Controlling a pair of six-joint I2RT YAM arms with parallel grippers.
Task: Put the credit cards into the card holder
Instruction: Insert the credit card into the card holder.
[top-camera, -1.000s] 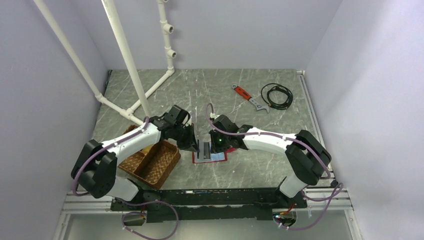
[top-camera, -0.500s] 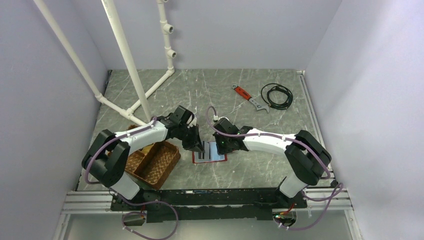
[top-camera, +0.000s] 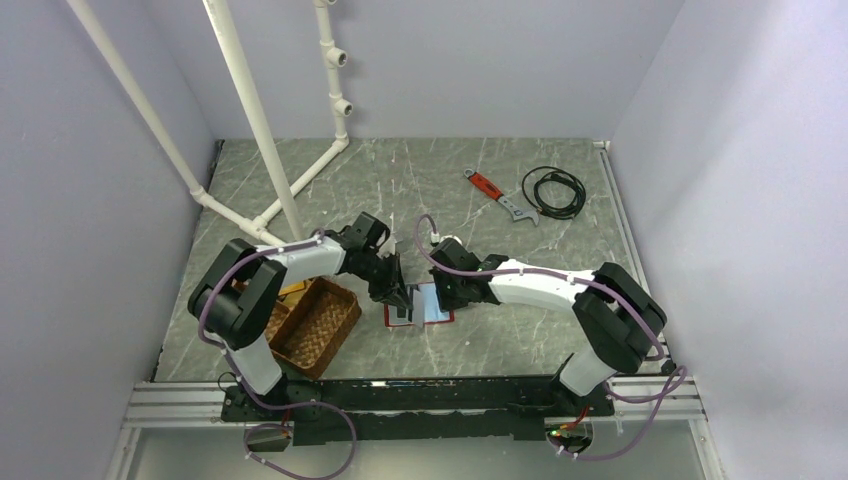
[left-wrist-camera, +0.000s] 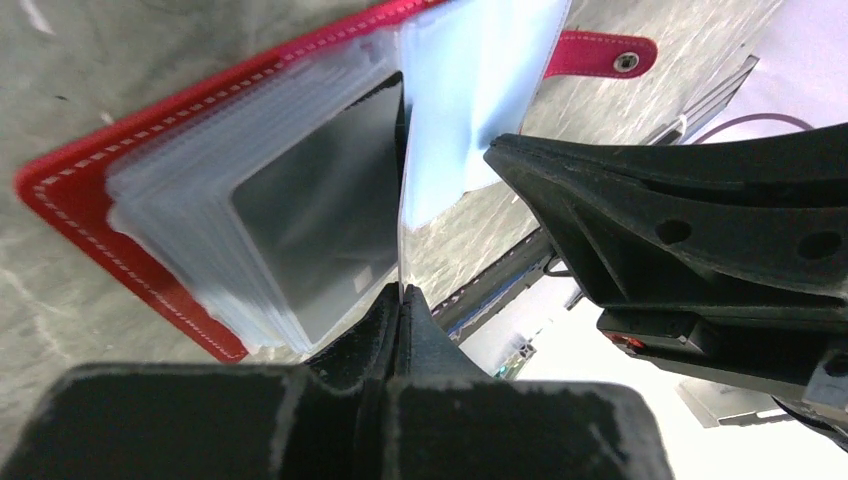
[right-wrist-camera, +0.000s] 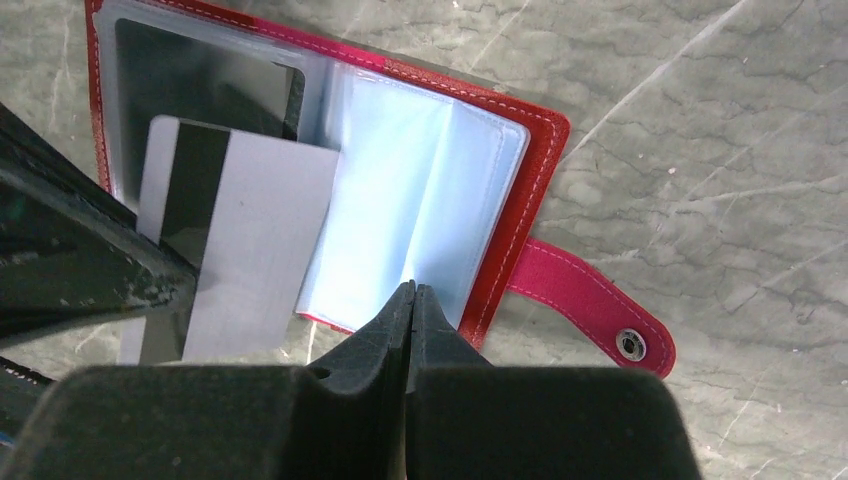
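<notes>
Top external view is giving us the count. One white pipe frame (top-camera: 250, 100) is slanting across the far left. Two white-and-black arms, the left arm (top-camera: 290, 262) and the right arm (top-camera: 540, 280), are reaching inward until their tips are almost meeting. One brown wicker tray (top-camera: 318, 325), divided into two compartments, is sitting under the left arm. One coil of black cable (top-camera: 553, 190) and one red-handled adjustable wrench (top-camera: 497, 195) are lying side by side at the far right, well apart from the arms. One red card holder (top-camera: 420, 322) is lying open and flat between the two grippers, just right of the tray.

We are seeing the left gripper (left-wrist-camera: 400, 300) clamping tight on one credit card (right-wrist-camera: 250, 230), pale grey with a dark stripe. The card is hanging over the clear sleeves (right-wrist-camera: 400, 170) of the holder's left half. The right gripper (right-wrist-camera: 412, 295) is fully closed too, with its tips at the near edge of the right-half sleeves. We cannot tell whether they are pinching a sleeve or only pressing it. One snap strap (right-wrist-camera: 590, 310) is sticking out flat beside the holder.

Everything is resting on a grey marbled table (top-camera: 420, 170). Pale lavender walls (top-camera: 500, 60) are closing in three sides, and an aluminium rail (top-camera: 170, 410) is running along the near edge.
</notes>
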